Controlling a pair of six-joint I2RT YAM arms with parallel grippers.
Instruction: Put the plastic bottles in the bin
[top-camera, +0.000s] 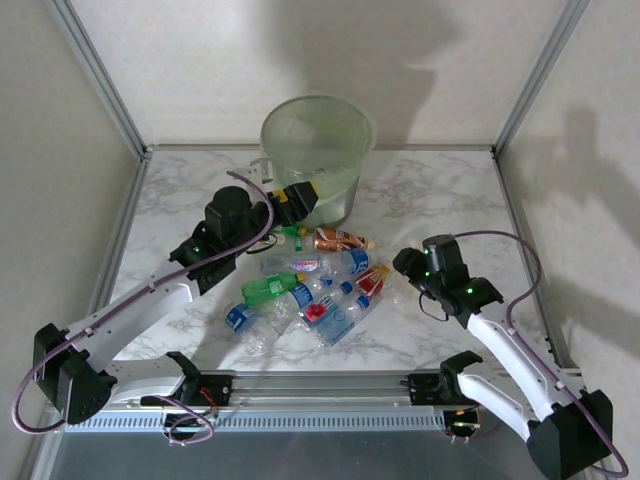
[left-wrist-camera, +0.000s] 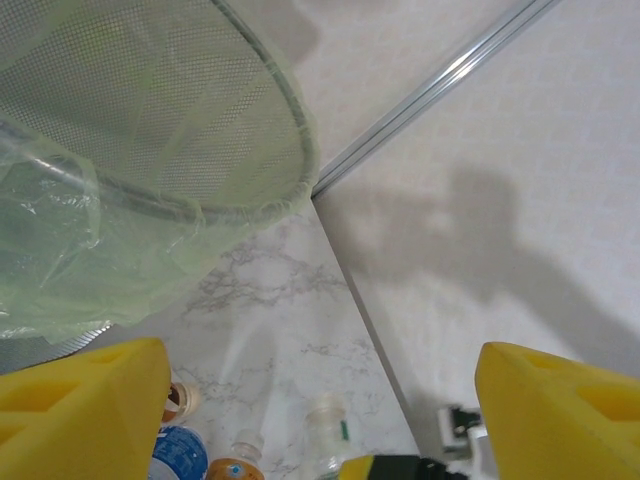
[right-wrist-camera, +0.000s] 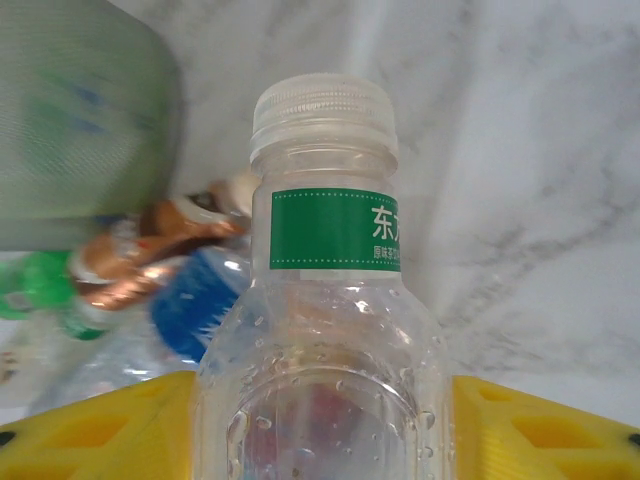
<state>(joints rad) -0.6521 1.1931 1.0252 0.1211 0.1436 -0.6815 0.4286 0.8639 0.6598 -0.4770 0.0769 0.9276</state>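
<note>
A heap of small plastic bottles (top-camera: 305, 290) lies on its side at the centre of the marble bench (top-camera: 440, 200), seen from above. Most are clear. One is bright green (top-camera: 270, 288) and one is coppery orange (top-camera: 338, 240), while others carry blue or red labels.

The bin (top-camera: 340, 185) stands at upper centre, behind the heap and right up against it. It is a round, translucent, pale green bucket, far wider than any bottle. In the left wrist view its rim and netted inner wall fill the upper left, with thin green film draped over the edge. What lies inside cannot be made out.

The left pincer (top-camera: 297, 203) sits just in front of the bin wall. Its yellow fingers (left-wrist-camera: 85, 410) stand wide apart at the lower corners of its own view, with nothing between them.

The right pincer (right-wrist-camera: 322, 395) is at the right edge of the heap. Between its yellow pads, at centre frame, is a clear bottle (right-wrist-camera: 322, 300) with a white ribbed cap (right-wrist-camera: 322, 110), a green neck label (right-wrist-camera: 335, 230) and droplets inside. The bottle's sides reach both pads, but I cannot tell whether they are gripping it. Behind it, at left, lie the coppery bottle, a blue-labelled one (right-wrist-camera: 195, 300) and a green one, blurred.
</note>
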